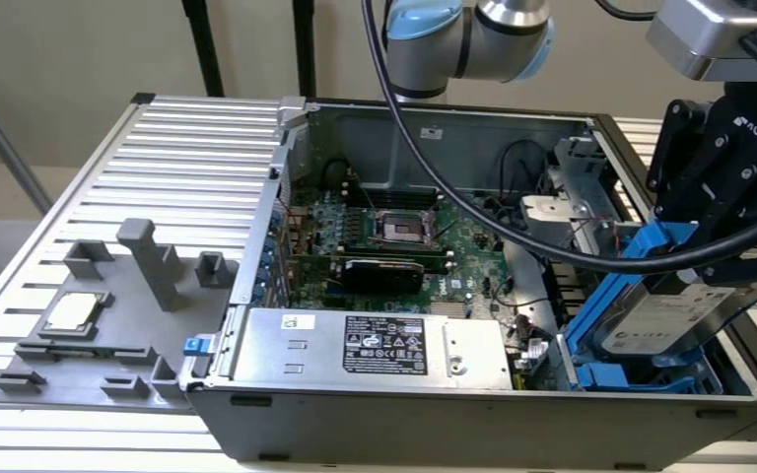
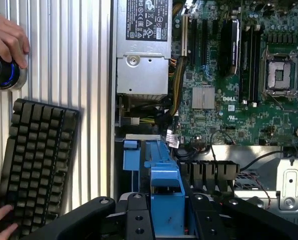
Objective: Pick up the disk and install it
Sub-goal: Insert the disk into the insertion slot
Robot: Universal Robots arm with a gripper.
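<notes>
**Exterior view:** The gripper (image 1: 710, 258) is clamped on the disk (image 1: 665, 317) and holds it tilted over the blue bay (image 1: 609, 376), in the corner of the open case (image 1: 457, 419) on the exterior view's right. The disk's lower end dips among the bay's rails; whether it touches them cannot be told. The jaws close across the disk's thickness at its upper end, and the white label faces outward. The power supply (image 1: 378, 345) lies just beside the bay, with the motherboard (image 1: 378, 246) beyond it. A chip (image 1: 74, 310) rests in a grey tray (image 1: 36, 379), well apart on the exterior view's left.

**Wrist view:** The disk's (image 2: 163, 175) blue frame runs out from between the black fingers of the gripper (image 2: 171, 216) toward the bay opening, below the power supply (image 2: 141, 45) in this view. Outside the case, a hand (image 2: 6, 35) rests on a round knob (image 2: 1, 75) beside a keyboard (image 2: 36, 160).

**Handling:** The disk looks rigid and dense for its size, probably heavy enough to sag in a loose grip. Its metal faces would be slick, and a drive is likely sensitive to knocks. The upper end, where it is held now across its thickness, appears the safest purchase.
</notes>
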